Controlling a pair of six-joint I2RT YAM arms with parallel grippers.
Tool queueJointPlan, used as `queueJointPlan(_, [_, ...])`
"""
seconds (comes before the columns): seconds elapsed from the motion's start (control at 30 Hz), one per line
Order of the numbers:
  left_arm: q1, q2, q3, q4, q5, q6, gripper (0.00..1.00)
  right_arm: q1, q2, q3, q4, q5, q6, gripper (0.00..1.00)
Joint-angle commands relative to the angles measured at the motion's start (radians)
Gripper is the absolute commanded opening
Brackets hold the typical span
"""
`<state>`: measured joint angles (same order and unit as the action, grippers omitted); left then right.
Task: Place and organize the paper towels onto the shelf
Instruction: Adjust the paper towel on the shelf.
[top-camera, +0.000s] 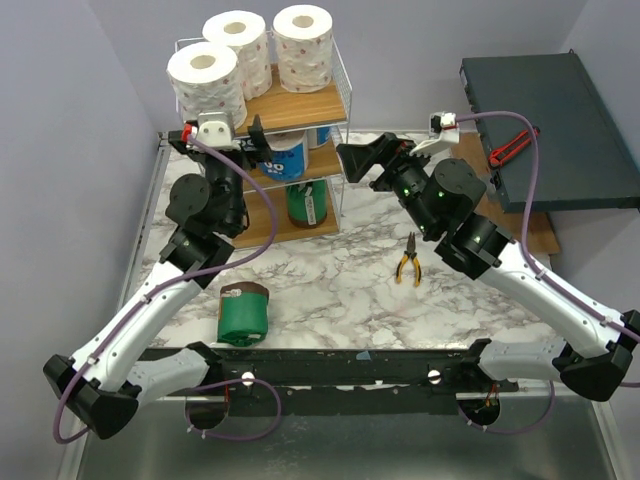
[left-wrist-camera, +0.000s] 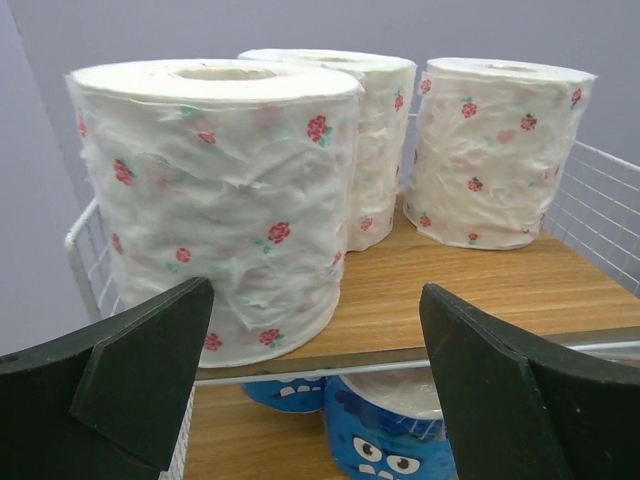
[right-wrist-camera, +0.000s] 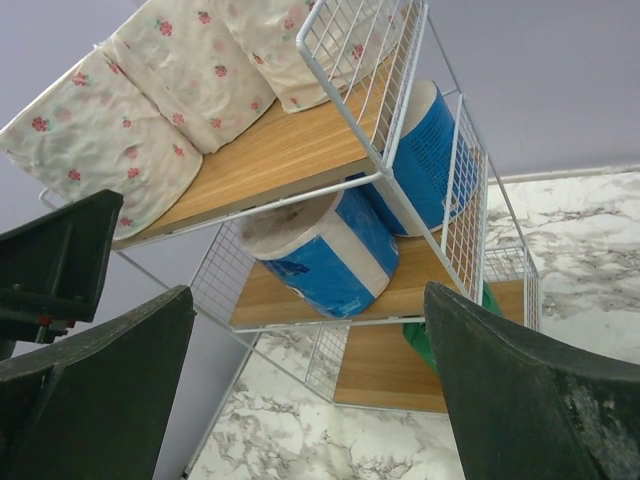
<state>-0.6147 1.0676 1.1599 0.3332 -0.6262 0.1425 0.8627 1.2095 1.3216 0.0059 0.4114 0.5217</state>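
The shelf stands at the back of the table. Three white speckled paper towels stand on its top board, three blue-wrapped rolls on the middle tier, and a green roll on the bottom tier. Another green roll lies on the marble table. My left gripper is open and empty just in front of the top tier; its view shows the nearest speckled roll and a blue roll below. My right gripper is open and empty right of the shelf.
Yellow-handled pliers lie on the table right of centre. A dark grey-green flat box sits at the back right with a red-handled tool on it. Walls close in on the left and behind the shelf.
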Motion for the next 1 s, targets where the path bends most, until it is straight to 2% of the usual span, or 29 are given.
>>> queueJointPlan(0.0, [0.013, -0.099, 0.003, -0.054, 0.099, -0.075, 0.94, 0.003, -0.025, -0.01, 0.002, 0.023, -0.019, 1.0])
queueJointPlan(0.2, [0.013, -0.176, 0.081, -0.189, 0.198, -0.13, 0.95, 0.002, -0.029, -0.01, 0.002, 0.018, -0.022, 1.0])
queueJointPlan(0.33, [0.017, -0.211, 0.103, -0.2, 0.15, -0.092, 0.96, 0.003, -0.033, -0.016, 0.002, 0.014, -0.019, 1.0])
queueJointPlan(0.47, [0.049, -0.194, 0.13, -0.224, 0.098, -0.057, 0.94, 0.002, -0.038, -0.02, 0.002, 0.009, -0.013, 1.0])
queueJointPlan(0.63, [0.096, -0.173, 0.132, -0.222, 0.121, -0.078, 0.89, 0.002, -0.051, -0.028, 0.002, 0.01, -0.014, 1.0])
queueJointPlan(0.8, [0.116, -0.139, 0.127, -0.223, 0.188, -0.108, 0.89, 0.003, -0.066, -0.034, -0.003, 0.021, -0.02, 1.0])
queueJointPlan(0.97, [0.121, -0.1, 0.133, -0.21, 0.19, -0.11, 0.9, 0.003, -0.076, -0.045, -0.004, 0.026, -0.026, 1.0])
